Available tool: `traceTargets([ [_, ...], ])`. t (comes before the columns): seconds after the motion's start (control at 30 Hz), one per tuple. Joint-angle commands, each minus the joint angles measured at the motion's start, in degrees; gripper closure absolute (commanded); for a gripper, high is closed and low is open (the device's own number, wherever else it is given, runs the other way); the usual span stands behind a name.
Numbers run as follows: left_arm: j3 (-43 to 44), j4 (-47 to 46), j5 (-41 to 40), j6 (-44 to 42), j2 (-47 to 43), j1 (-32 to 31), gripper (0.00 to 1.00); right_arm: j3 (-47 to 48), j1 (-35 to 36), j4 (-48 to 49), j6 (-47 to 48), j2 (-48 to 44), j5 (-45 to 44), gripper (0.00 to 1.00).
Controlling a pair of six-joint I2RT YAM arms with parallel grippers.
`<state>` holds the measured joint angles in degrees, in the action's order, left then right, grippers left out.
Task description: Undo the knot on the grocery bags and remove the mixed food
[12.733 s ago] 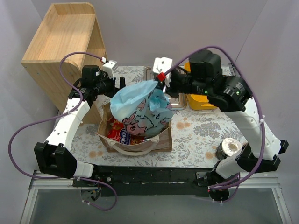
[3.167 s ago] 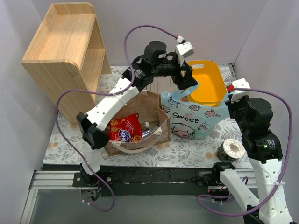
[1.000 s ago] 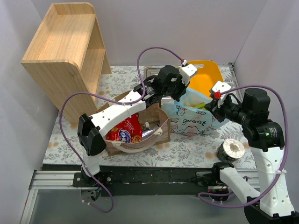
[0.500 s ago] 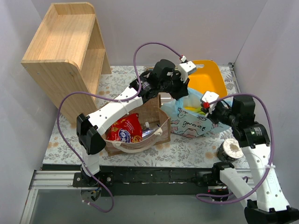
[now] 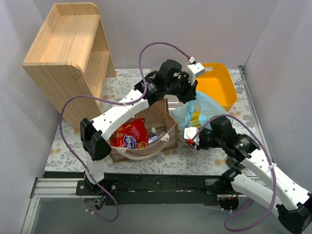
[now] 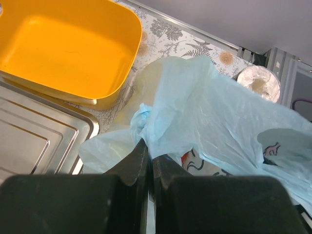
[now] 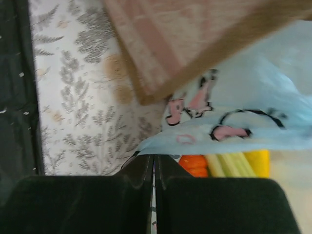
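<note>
The light-blue plastic bag (image 5: 207, 109) hangs bunched between both grippers, right of the brown paper bag (image 5: 156, 117). My left gripper (image 5: 191, 97) is shut on the bag's crumpled top film (image 6: 146, 122); whether that lump is the knot I cannot tell. My right gripper (image 5: 189, 138) is shut on the bag's open rim, well above the table. Under that edge show an orange pumpkin (image 7: 192, 165), a pale-green leek (image 7: 229, 165) and a yellow banana (image 7: 256, 163). A red crisp packet (image 5: 129, 136) lies inside the paper bag.
A yellow tub (image 5: 219, 85) stands behind the blue bag, with a steel tray (image 6: 34, 141) beside it. A wooden shelf (image 5: 68, 53) fills the back left. A tape roll (image 6: 258, 83) sits on the floral cloth (image 5: 73, 146) at the right.
My right arm swung down and right to the blue bag's open rim and shut on it. The bag, held up and full before, now hangs bunched from the left gripper.
</note>
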<state>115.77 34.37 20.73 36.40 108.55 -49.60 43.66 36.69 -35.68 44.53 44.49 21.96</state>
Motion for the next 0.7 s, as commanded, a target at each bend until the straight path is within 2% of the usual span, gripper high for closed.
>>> traceTargets([
  [0.0, 4.1, -1.3, 1.8, -2.9, -1.0, 0.9, 1.0, -5.2, 4.5, -6.4, 2.3, -1.2, 2.0, 0.98],
  [0.1, 4.6, -1.7, 2.1, -4.5, -1.4, 0.9, 1.0, -7.2, 7.2, -7.0, 4.1, 0.9, 1.6, 0.99],
  [0.23, 2.5, -4.6, 1.2, -6.7, -3.5, 1.4, 1.0, -10.3, 12.7, -12.5, 10.5, 0.3, -0.2, 0.99],
  [0.37, 1.1, -5.6, 0.4, -7.7, -4.6, 2.3, 1.0, -7.3, 14.8, -15.7, 11.9, -0.3, -4.6, 0.99],
  [0.43, -1.8, -6.2, 0.9, -8.8, -5.6, 2.4, 1.0, -3.9, 14.8, -15.2, 8.9, -0.6, -10.8, 0.99],
  [0.6, -12.8, -10.0, 3.0, -10.1, -11.0, 2.3, 1.0, 0.7, 14.7, -14.9, 1.5, -4.6, -19.1, 0.99],
  [0.67, -13.7, -10.1, 3.2, -9.4, -11.4, 2.3, 1.0, 1.5, 14.5, -15.1, -3.8, -5.7, -23.7, 0.99],
])
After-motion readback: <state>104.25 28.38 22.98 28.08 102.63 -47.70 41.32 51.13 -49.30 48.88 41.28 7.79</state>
